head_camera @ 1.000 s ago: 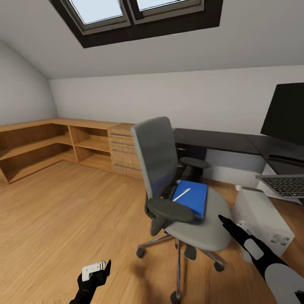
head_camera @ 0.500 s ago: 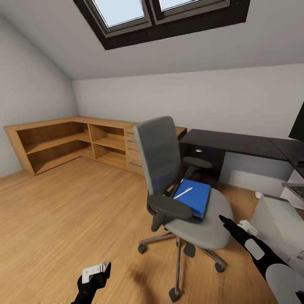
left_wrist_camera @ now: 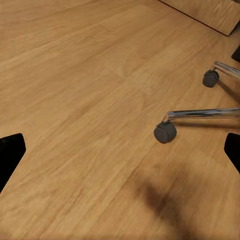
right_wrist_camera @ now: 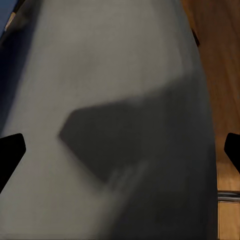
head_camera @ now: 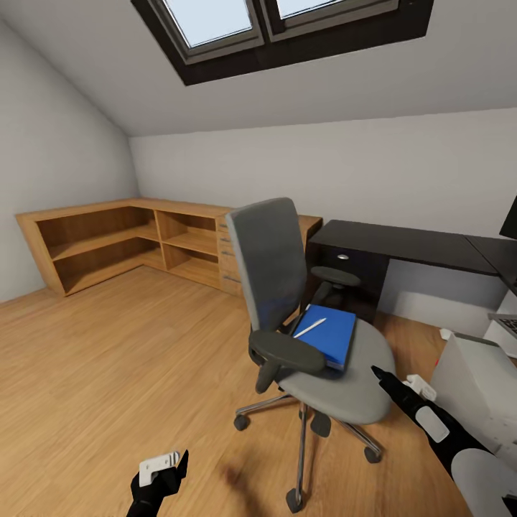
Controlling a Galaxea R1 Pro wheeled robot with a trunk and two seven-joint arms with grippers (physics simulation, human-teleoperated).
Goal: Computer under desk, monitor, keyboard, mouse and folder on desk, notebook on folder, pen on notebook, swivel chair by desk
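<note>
The grey swivel chair (head_camera: 287, 287) stands mid-room on the wooden floor, its back toward the low shelving. On its seat lies the blue folder (head_camera: 329, 336) with the whitish pen (head_camera: 310, 328) on top; the notebook is hidden. Behind the chair runs the black desk (head_camera: 402, 243). At the right edge I see the grey computer (head_camera: 475, 380) on the floor, a corner of the monitor (head_camera: 510, 220) and an edge of the keyboard (head_camera: 507, 323). My right gripper (head_camera: 379, 375) hovers open over the seat's front right, with grey seat (right_wrist_camera: 115, 100) beneath it. My left gripper (head_camera: 172, 465) hangs open and low near a chair caster (left_wrist_camera: 165, 132).
Low wooden shelving (head_camera: 108, 240) and wooden drawers (head_camera: 227, 255) line the left and back walls. A small white object (head_camera: 419, 388) lies on the floor beside the computer. The chair's chrome legs (left_wrist_camera: 200, 114) spread near my left arm. Bare floor (head_camera: 108, 359) stretches to the left.
The camera has turned left, so the monitor, keyboard and computer slid toward the right edge. Both arms, the chair, folder and pen have not moved.
</note>
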